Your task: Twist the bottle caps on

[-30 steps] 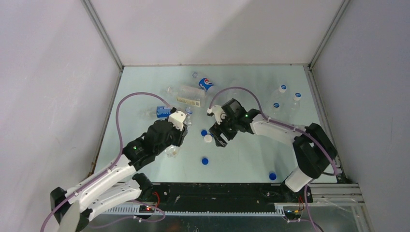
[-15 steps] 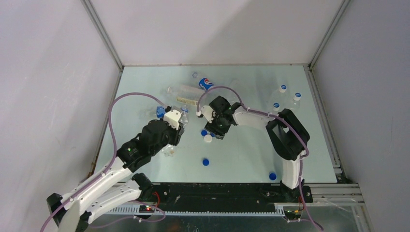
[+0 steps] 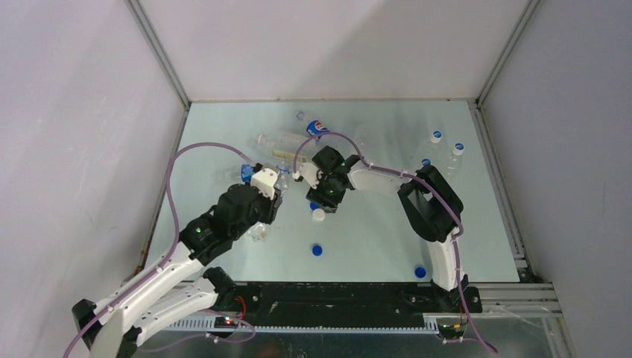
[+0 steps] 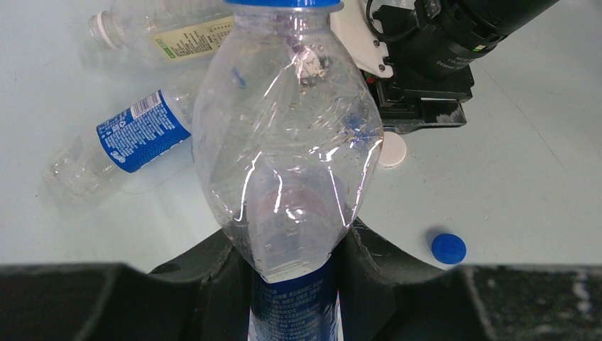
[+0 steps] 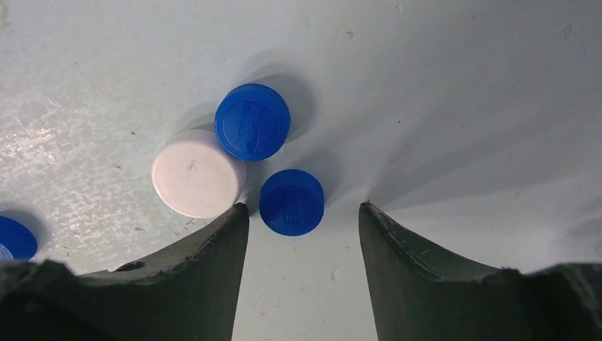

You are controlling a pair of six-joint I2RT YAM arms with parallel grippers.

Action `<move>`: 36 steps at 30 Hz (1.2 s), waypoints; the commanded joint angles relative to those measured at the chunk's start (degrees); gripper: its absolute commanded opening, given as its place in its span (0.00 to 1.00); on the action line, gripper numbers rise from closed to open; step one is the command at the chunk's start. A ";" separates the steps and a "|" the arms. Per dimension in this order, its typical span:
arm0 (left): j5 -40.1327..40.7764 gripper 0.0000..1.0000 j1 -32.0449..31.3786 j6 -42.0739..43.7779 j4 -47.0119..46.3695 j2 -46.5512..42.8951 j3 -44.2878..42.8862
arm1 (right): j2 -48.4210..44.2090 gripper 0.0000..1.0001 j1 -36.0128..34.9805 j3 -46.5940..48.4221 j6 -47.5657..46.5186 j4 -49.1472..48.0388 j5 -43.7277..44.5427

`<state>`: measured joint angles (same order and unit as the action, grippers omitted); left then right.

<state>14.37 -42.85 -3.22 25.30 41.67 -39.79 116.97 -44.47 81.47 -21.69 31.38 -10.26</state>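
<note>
right end effector (image 5: 302,210): spread astride small round blue plastic cap (image 5: 291,202), just beside round white plastic cap (image 5: 197,172) | left end effector (image 4: 291,273): pinching clear blue-labelled plastic bottle (image 4: 287,156), near white cap | risk: closing may snag white cap, flicking blue one away

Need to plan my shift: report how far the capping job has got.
Done: three capped bottles stand at the far right. In hand: the left gripper is shut on a bottle; the right gripper hangs open over a blue cap. Left: at least one lying bottle looks uncapped, and loose caps lie on the table.
</note>
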 commanded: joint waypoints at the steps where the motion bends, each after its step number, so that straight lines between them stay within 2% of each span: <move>1: 0.31 0.22 0.66 -1.02 -0.73 -0.59 -2.23 | 1.30 0.57 -0.30 1.35 0.03 2.05 -0.96; 6: -0.56 0.22 0.75 -0.72 -1.16 -0.28 -2.45 | 1.15 0.33 -0.72 1.16 1.39 3.80 -0.17; 8: -0.90 0.22 0.72 -0.47 -1.23 -0.26 -2.67 | 0.03 0.29 -0.84 -0.03 2.97 5.61 0.83; 19: -4.40 0.22 0.70 1.15 -3.98 1.62 -3.58 | -11.69 0.27 -5.27 -16.71 9.37 11.22 5.43; 23: -5.76 0.22 0.72 1.54 -4.61 2.74 -4.12 | -12.48 0.31 -6.54 -20.00 10.36 10.17 6.52; 31: -6.16 0.22 0.75 1.89 -4.67 2.47 -3.63 | -14.09 0.60 -5.35 -20.14 9.65 11.20 11.73; 36: -5.71 0.22 0.71 1.56 -5.05 1.89 -3.06 | -15.20 0.66 -3.98 -20.14 9.94 11.83 14.48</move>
<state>9.61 -42.57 -2.52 23.00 44.58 -41.32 102.54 -49.69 62.67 -11.99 41.87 -0.71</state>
